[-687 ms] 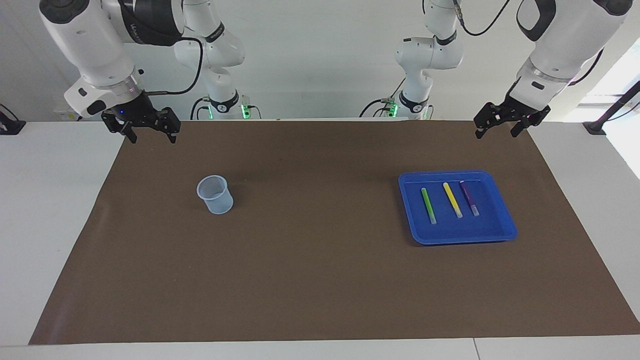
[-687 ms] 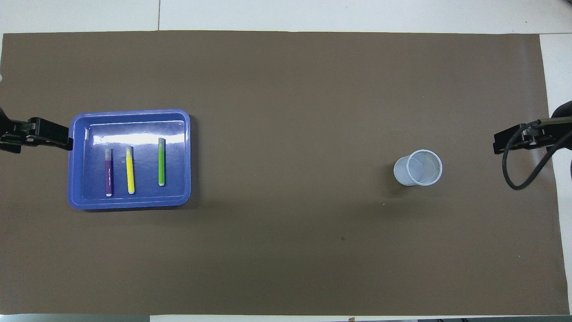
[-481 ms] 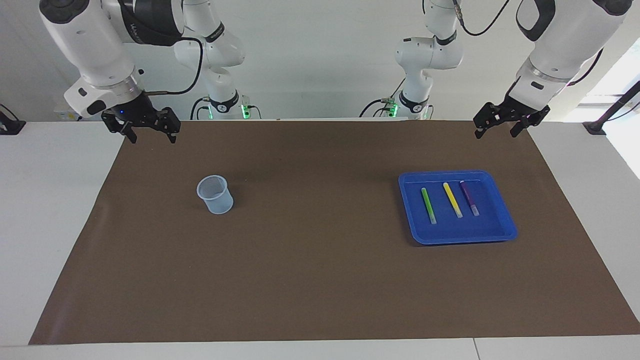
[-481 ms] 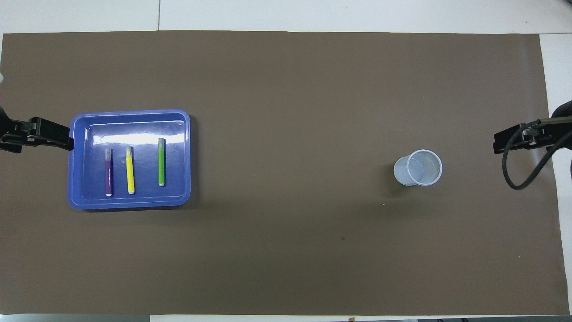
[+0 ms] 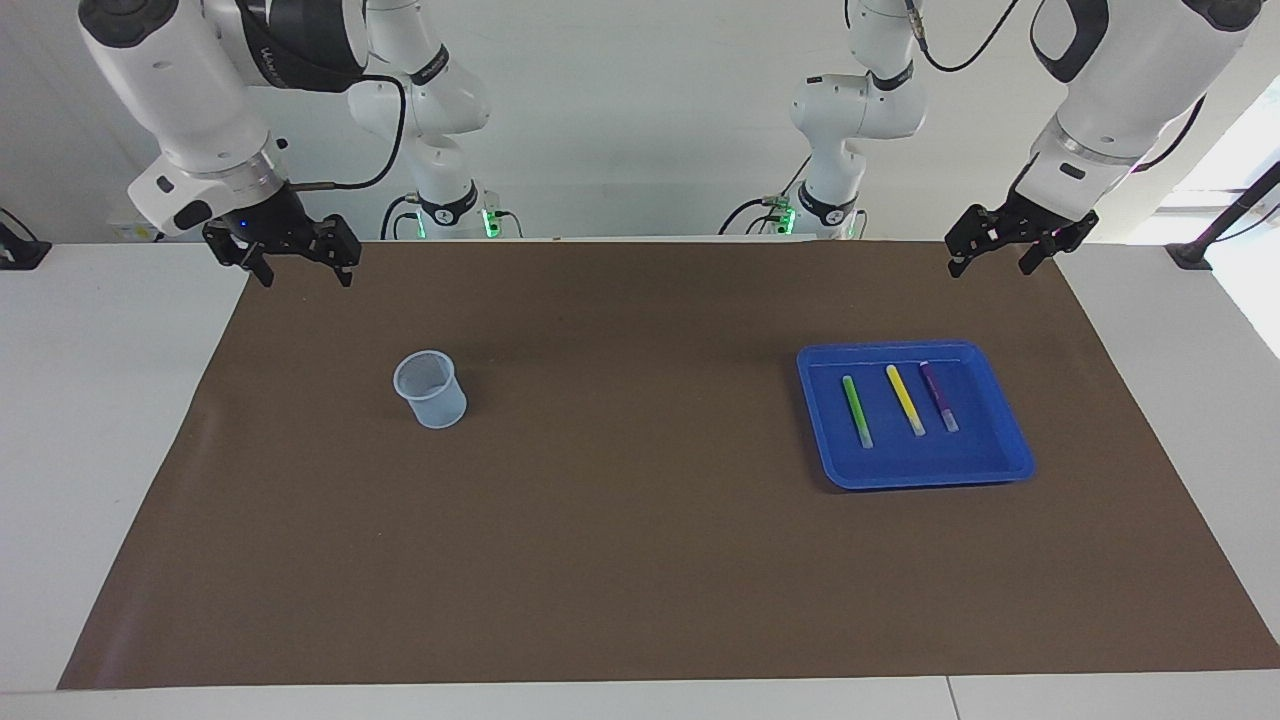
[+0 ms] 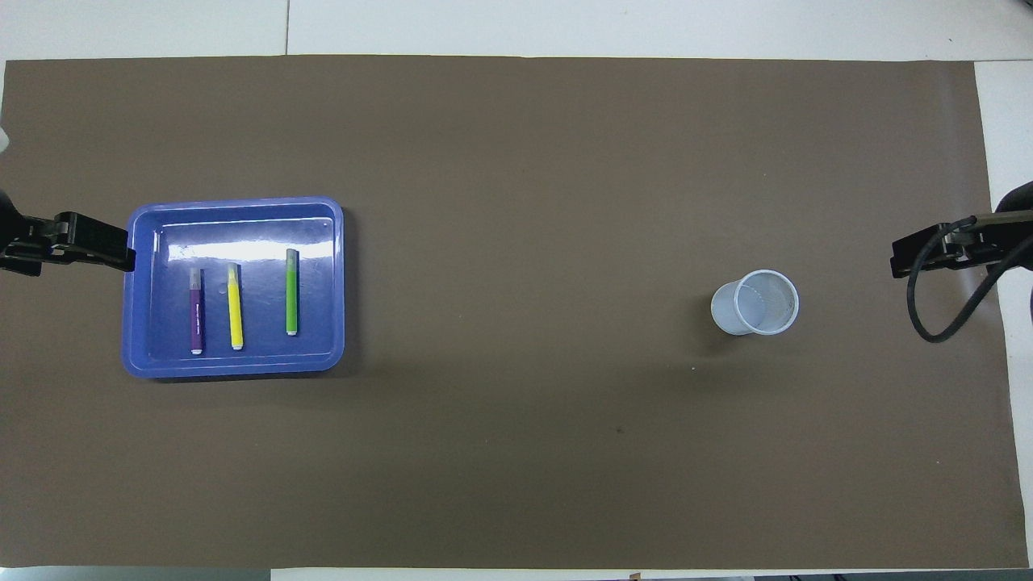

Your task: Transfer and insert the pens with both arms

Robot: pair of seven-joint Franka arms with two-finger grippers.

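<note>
Both claws, the left gripper (image 5: 1008, 250) and right gripper (image 5: 295, 262), hung spread apart and empty, so the thin pens (image 5: 901, 402) in the blue tray (image 5: 1012, 447) could slip when pinched, or miss the cup (image 5: 430, 388).

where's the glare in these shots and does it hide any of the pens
Overhead view: a bright white glare band lies across the blue tray floor, just reaching the farther tips of the purple pen, yellow pen and green pen, all still readable. Facing view: no such glare on the tray; strong window light washes out the corner by the left arm.
</note>
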